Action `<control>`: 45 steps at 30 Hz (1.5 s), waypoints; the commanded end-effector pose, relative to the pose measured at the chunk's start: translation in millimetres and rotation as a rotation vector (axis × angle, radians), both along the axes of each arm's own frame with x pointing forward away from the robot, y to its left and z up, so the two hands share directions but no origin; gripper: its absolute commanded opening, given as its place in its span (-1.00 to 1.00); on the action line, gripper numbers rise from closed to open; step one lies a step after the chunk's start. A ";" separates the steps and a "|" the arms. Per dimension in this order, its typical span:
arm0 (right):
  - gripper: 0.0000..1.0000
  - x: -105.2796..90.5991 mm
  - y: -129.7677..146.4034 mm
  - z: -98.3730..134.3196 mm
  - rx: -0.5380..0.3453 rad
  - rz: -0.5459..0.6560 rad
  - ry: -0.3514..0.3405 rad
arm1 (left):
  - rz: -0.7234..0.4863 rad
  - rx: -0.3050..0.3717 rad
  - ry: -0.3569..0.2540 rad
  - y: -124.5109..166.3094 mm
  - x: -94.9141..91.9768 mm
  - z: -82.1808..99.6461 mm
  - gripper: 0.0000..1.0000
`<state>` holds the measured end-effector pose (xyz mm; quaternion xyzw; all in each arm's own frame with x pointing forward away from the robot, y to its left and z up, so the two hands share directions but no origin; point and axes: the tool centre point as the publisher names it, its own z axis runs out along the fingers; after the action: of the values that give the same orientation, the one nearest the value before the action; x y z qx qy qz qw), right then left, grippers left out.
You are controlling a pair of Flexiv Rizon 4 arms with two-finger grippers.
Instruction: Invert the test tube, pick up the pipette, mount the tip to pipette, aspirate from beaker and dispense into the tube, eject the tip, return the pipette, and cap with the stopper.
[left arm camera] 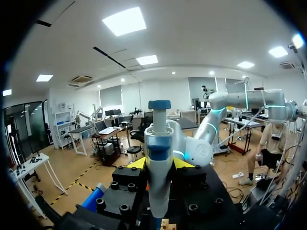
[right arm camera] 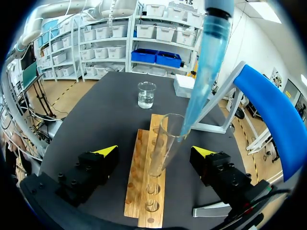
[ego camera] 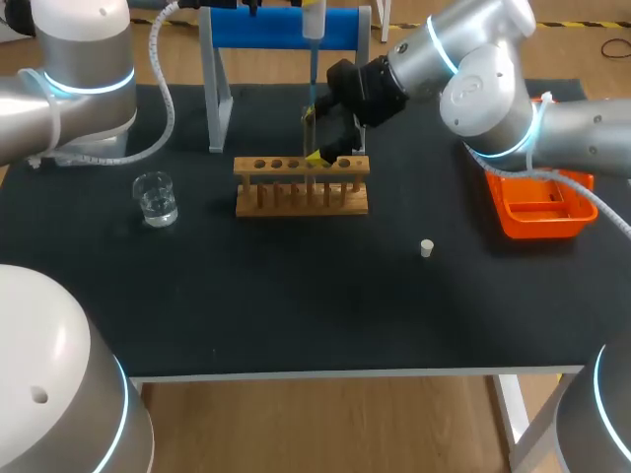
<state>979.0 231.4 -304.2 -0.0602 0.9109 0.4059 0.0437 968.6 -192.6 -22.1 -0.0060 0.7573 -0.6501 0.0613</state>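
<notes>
Dispense step, by the look of it. The left end effector (left arm camera: 159,163) is clenched on the body of the white-and-blue pipette (left arm camera: 158,139), holding it upright above the light wooden test tube rack (ego camera: 302,197). The rack stands midway along the black worktop (ego camera: 296,315), toward its far edge. The translucent blue pipette tip (right arm camera: 204,72) is mounted and slants down with its point at the mouth of the clear glass test tube (right arm camera: 165,143), presumably so liquid falls inside, not on the rack. The tube stands mouth-up in a rack hole, leaning slightly. The right end effector (right arm camera: 154,152) is released, with its fingers wide apart on either side of the tube and touching it on neither side; it is likely placed there to guard or steady it. The clear glass beaker (ego camera: 156,197), holding liquid, sits toward the left edge, apart from both arms. The small white stopper (ego camera: 427,248) lies right of centre, not yet used. The orange plastic tray (ego camera: 523,222) is at the right edge, probably for the ejected tip. The blue pipette stand (ego camera: 286,28) at the far edge awaits the pipette's return.
</notes>
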 end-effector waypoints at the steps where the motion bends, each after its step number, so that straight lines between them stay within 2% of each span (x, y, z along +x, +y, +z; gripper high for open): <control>1: 1.00 0.9 -0.2 0.7 -0.003 0.002 0.002 | -0.008 0.000 0.001 1.4 -1.6 -0.3 -1.00; 13: 1.00 0.9 -0.2 0.7 -0.003 0.002 0.002 | -0.002 0.016 0.018 10.5 -10.2 -5.4 -1.00; 29: 1.00 0.9 -0.2 0.7 -0.003 0.002 0.002 | 0.003 0.001 0.015 5.6 0.1 -13.1 -1.00; 45: 1.00 0.9 -0.2 0.7 -0.003 0.002 0.002 | 0.019 -0.022 0.037 7.9 1.5 -28.8 -1.00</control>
<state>979.0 231.4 -304.2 -0.0602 0.9109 0.4059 0.0437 970.1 -185.0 -48.3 -0.0259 0.7531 -0.6553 0.0523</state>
